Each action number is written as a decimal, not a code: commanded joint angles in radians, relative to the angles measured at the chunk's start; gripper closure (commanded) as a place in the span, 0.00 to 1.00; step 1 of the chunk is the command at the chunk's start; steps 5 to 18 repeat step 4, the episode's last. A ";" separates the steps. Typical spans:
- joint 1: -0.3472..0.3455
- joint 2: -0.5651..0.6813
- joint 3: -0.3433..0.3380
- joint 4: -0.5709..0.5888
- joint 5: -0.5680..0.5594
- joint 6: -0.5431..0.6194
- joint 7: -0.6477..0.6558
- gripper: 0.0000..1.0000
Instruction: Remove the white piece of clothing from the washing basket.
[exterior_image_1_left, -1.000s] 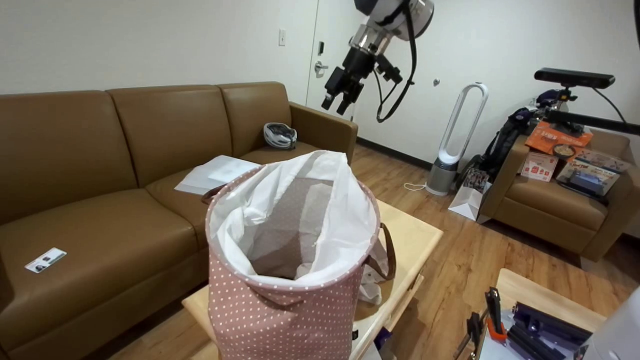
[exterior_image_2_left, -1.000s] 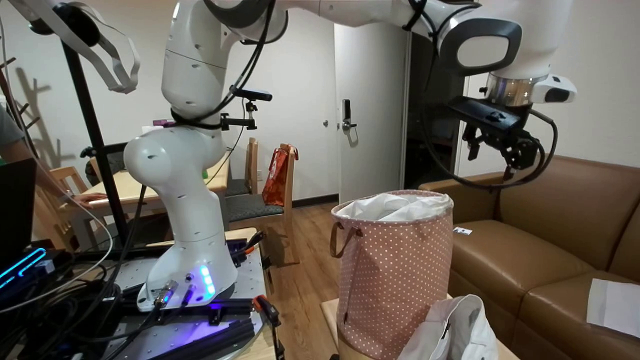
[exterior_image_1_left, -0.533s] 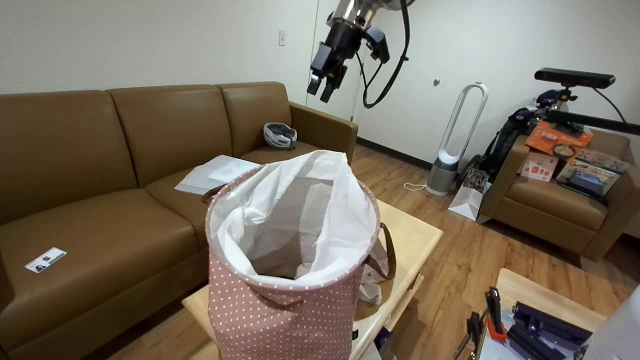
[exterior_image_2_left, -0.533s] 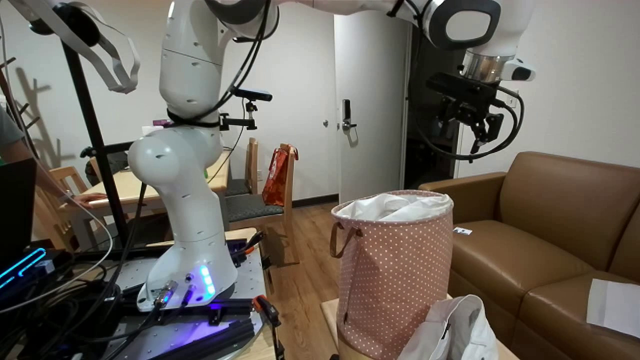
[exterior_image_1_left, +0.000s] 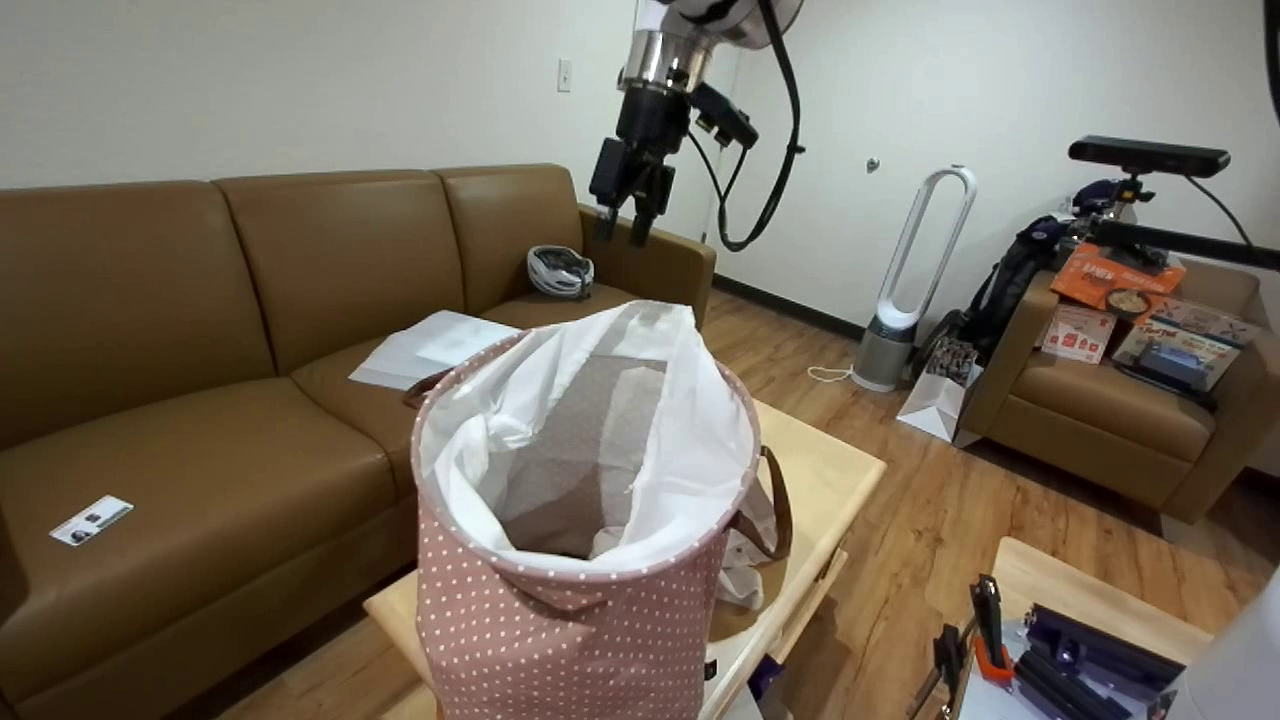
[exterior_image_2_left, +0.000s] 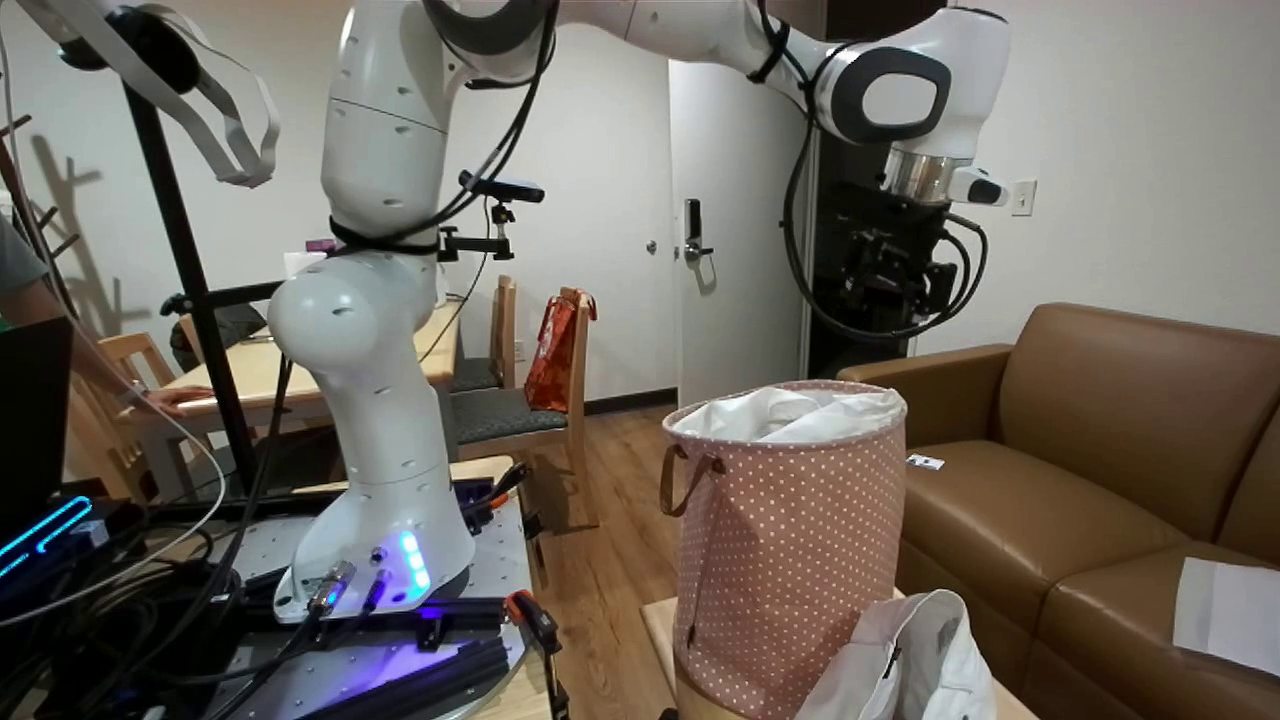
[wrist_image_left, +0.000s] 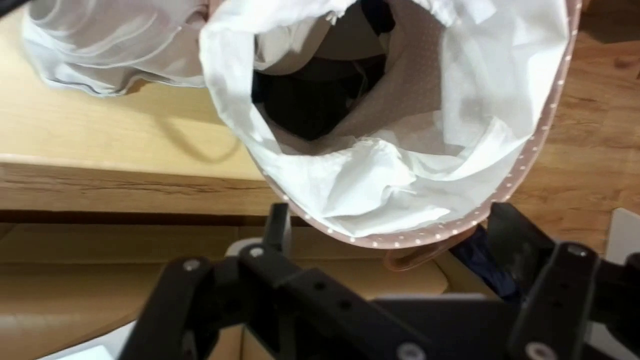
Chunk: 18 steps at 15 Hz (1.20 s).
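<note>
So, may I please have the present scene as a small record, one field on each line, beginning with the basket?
Basket: pink with white dots, upright on a wooden table, white lining at its mouth
Contents: pale cloth, only partly visible; exact item unclear
Gripper: open, holding nothing, higher than the basket's rim
Beside basket: white cloth on the table
Sofa: brown, bearing papers, a helmet and a card

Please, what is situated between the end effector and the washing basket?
In an exterior view, nothing shows between the end effector and the washing basket except the sofa behind; a black cable hangs to the side.
</note>
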 joint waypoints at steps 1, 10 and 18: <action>0.010 0.000 -0.007 -0.018 -0.035 0.040 0.039 0.00; 0.020 0.000 -0.017 -0.046 -0.071 0.084 0.080 0.00; 0.020 0.000 -0.017 -0.046 -0.071 0.084 0.080 0.00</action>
